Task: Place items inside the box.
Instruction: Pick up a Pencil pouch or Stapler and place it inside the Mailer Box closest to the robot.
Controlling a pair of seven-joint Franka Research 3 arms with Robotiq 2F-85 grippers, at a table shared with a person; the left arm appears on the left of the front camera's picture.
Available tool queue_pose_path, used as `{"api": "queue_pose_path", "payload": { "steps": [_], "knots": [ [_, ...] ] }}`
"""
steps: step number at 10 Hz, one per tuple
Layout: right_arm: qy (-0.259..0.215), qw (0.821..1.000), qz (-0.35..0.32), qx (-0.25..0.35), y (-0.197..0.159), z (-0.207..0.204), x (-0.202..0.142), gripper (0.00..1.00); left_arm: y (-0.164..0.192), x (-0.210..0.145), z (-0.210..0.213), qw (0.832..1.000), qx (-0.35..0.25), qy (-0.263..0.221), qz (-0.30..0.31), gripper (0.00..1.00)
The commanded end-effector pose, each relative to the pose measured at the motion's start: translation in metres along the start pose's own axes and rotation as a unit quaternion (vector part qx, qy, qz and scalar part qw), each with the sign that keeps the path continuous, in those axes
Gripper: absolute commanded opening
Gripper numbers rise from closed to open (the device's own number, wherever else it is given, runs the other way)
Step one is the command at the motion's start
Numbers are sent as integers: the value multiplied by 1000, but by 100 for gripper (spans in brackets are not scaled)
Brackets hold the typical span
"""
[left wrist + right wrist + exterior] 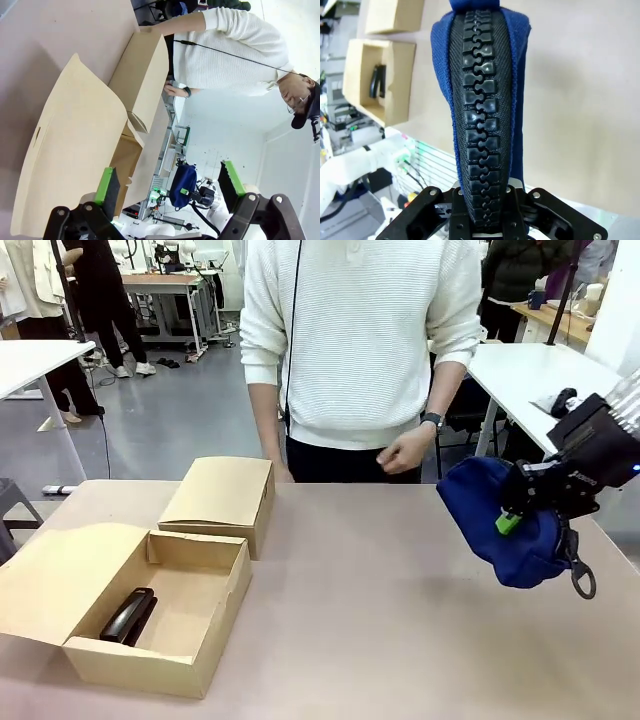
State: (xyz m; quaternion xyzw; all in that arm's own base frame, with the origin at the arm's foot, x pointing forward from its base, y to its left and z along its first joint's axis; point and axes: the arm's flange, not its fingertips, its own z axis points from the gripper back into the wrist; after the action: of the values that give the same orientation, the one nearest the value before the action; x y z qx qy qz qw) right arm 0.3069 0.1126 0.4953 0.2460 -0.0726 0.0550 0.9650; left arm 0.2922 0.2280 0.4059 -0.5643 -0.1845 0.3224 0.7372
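Clamping the navy zip pouch (pixel 480 502) by its zipped edge, the right gripper (pixel 510 520) holds it clear above the surface (pixel 380 620), well apart from the open box (pixel 140 670) containing one black stapler (pixel 128 615), ready for transfer, while the left gripper (pixel 167 175) stands apart and empty.

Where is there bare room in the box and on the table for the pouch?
In the open box, the floor right of the stapler is bare. The table is free from the closed box across to the pouch in the right gripper. Its left side is crowded.
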Motion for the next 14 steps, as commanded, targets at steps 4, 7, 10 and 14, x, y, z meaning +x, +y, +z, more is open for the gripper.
{"api": "queue_pose_path", "payload": {
  "steps": [4, 7, 10, 14],
  "knots": [
    [48, 989, 138, 24, 156, -147, -26, 7, 1, -1, 2, 1000, -3, 6, -9, 100],
    [52, 987, 149, 23, 166, -147, -60, 7, 1, -1, 2, 1000, -3, 6, -9, 100],
    [59, 981, 181, 29, 187, -166, -68, 7, 1, -1, 2, 1000, -3, 6, -9, 100],
    [-37, 986, -50, 156, 267, -160, -77, 7, 1, -1, 2, 1000, -3, 6, -9, 100]
  ]
}}
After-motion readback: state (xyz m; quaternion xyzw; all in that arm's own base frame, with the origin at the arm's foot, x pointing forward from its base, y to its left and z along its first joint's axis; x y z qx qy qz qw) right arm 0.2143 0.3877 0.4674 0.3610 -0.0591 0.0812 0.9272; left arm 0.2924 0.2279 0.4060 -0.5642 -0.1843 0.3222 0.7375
